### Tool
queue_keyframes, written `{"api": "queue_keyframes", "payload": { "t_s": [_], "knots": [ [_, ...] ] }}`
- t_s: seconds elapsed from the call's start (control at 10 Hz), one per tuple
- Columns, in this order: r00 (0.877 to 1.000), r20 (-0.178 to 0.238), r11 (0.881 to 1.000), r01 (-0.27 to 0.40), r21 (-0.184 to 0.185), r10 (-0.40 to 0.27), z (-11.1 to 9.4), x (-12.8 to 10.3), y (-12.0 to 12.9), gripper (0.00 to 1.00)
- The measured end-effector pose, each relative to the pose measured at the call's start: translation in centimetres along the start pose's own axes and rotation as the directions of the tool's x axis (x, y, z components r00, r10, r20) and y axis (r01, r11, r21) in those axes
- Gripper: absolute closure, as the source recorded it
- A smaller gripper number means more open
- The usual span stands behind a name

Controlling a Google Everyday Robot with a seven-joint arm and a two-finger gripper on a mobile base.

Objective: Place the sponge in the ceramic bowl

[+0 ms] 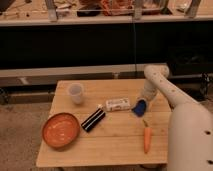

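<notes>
The blue sponge [139, 108] sits tilted on the wooden table [115, 145], right of centre. My gripper [144, 101] comes down from the white arm [159, 82] and is half open at the sponge's upper right end. The orange-red ceramic bowl [60, 130] sits empty at the table's front left corner, well away from the sponge.
Between sponge and bowl lie a white packet [118, 104] and a black ribbed oblong [93, 120]. A translucent white cup [75, 93] stands at the back left. A carrot [146, 139] lies at the front right, beside my white body [190, 135].
</notes>
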State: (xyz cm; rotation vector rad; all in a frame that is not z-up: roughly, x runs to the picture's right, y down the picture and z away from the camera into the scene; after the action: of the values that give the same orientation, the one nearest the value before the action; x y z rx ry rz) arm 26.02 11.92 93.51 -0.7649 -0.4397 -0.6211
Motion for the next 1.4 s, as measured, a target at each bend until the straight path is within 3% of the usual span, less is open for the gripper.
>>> {"api": "queue_keyframes", "payload": {
  "t_s": [0.2, 0.4, 0.6, 0.7, 1.2, 1.4],
  "knots": [
    [1.000, -0.016, 1.000, 0.009, -0.007, -0.009, -0.25, -0.13, -0.14, 0.32],
    [0.999, -0.042, 1.000, 0.009, -0.006, -0.009, -0.52, -0.16, -0.33, 0.53],
    [1.000, -0.011, 1.000, 0.003, -0.004, -0.003, -0.49, 0.19, -0.03, 0.72],
    [1.000, -0.016, 1.000, 0.007, -0.007, -0.008, -0.47, 0.18, 0.00, 0.81],
    [0.999, -0.033, 1.000, 0.023, -0.014, -0.023, -0.71, 0.20, -0.10, 0.82],
    [0.999, -0.035, 1.000, 0.024, -0.013, -0.024, -0.99, 0.18, -0.09, 0.92]
  ]
}}
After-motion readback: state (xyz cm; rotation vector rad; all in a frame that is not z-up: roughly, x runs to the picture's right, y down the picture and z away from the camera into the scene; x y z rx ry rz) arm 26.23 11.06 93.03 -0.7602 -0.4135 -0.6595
